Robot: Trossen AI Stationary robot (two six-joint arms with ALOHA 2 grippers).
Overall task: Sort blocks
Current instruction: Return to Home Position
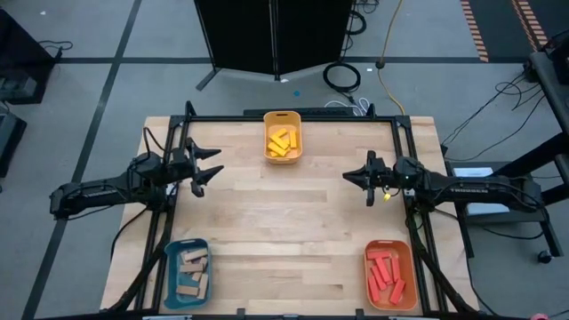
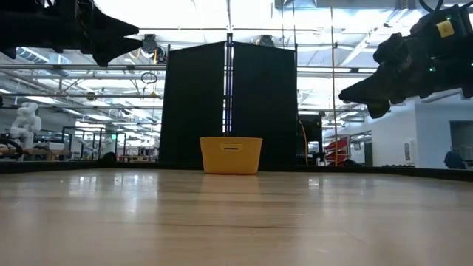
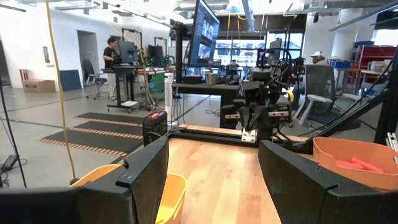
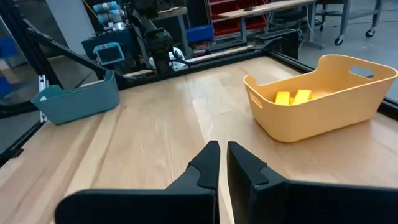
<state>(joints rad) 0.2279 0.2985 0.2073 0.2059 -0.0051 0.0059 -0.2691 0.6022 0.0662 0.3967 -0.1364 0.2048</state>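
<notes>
— So, is anything left loose on the surface [image 1: 284,231]?

— Nothing that I can see from above. The yellow blocks [image 1: 283,142] lie in the yellow tray [image 1: 283,115], which sits between the two pairs of jaws and farther back. The tan blocks [image 1: 193,271] are in the teal tray [image 1: 169,276], off to one side of the left jaws. The red blocks [image 1: 388,274] are in the orange tray [image 1: 412,276], off to one side of the right jaws.

— And the jaws themselves?

— The left jaws are spread wide and hold nothing. The right jaws are closed, or all but closed, with nothing between them. Both hang well above the surface, facing each other and well apart.

— Then the sorting looks finished. What could spoil it?

— The trip home, I think. If an arm dipped while pulling away, it could clip the rim of the tray beside its jaws. That would shove the tray or tip blocks back onto the surface. The height they have now looks enough to make that unlikely.
</notes>
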